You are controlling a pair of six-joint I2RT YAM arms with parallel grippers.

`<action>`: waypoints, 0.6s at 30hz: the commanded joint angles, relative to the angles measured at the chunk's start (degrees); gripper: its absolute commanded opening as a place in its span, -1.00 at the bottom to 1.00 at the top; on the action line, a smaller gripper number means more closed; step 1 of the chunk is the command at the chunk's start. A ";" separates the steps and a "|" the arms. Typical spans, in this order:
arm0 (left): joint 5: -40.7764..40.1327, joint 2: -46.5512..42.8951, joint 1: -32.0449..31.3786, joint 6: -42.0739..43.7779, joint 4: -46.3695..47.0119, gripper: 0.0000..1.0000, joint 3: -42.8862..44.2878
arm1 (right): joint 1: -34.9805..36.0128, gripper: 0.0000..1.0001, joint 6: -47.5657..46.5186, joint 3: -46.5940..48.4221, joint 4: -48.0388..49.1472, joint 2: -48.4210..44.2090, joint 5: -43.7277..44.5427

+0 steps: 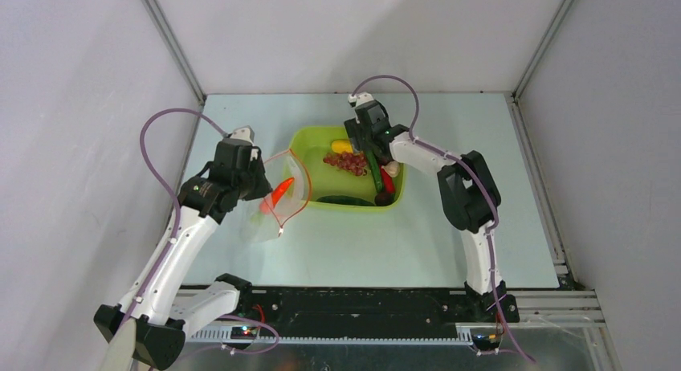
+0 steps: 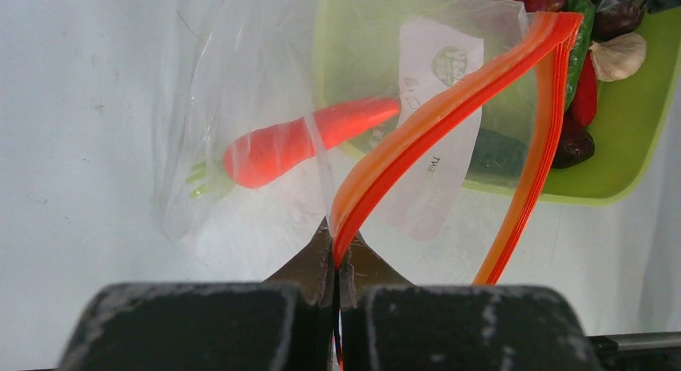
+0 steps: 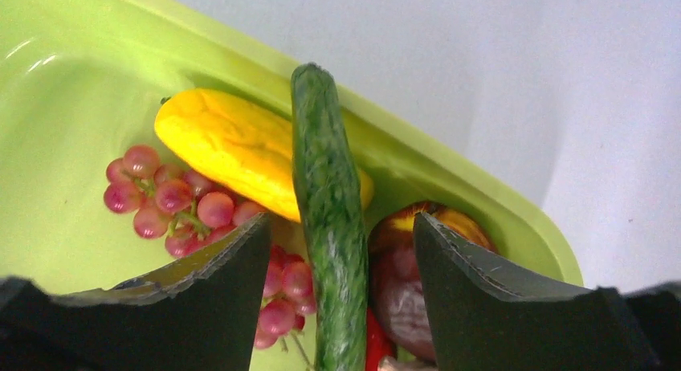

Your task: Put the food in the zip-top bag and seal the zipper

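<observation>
The clear zip-top bag [image 2: 241,82] hangs left of the tray, its mouth open. My left gripper [image 2: 336,234] is shut on the orange-red zipper [image 2: 450,106]. An orange carrot [image 2: 297,142] lies inside the bag [image 1: 291,196]. My right gripper [image 3: 341,218] reaches down into the lime-green tray [image 3: 64,106]. It is open, its fingers straddling the green cucumber [image 3: 325,186] with a gap on each side. Beside the cucumber lie the long yellow vegetable [image 3: 233,150], purplish grapes [image 3: 161,198], a dark maroon ball [image 3: 405,283] and a red chili [image 3: 377,347]. Pale garlic [image 2: 618,56] lies in the tray too.
The tray [image 1: 313,146] sits mid-table, close against the bag's right side. A dark green piece [image 1: 345,200] lies along its near wall. White enclosure walls stand on three sides of the table. The white label [image 2: 438,82] on the bag faces the left wrist camera.
</observation>
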 commanded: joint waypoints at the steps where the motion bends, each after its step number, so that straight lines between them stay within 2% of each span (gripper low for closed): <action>1: 0.69 -0.20 0.36 0.82 2.11 -1.00 -0.05 | -0.68 0.35 -1.88 4.92 1.49 3.02 -1.79; 9: 0.85 -0.02 0.34 0.67 2.16 -1.00 -0.25 | -1.07 0.14 -1.89 7.70 0.94 6.48 -1.59; 11: 1.00 -0.01 0.37 0.73 2.18 -1.00 -0.17 | -1.06 -0.02 -1.80 7.82 1.07 6.76 -1.42; 14: 1.32 -0.05 0.42 0.66 2.23 -1.00 -0.23 | -0.89 -0.50 -1.35 7.55 1.15 6.41 -1.32; 18: 1.49 -0.30 0.41 0.72 2.30 -1.00 -0.25 | -0.20 -0.83 -1.83 6.32 1.62 4.03 0.14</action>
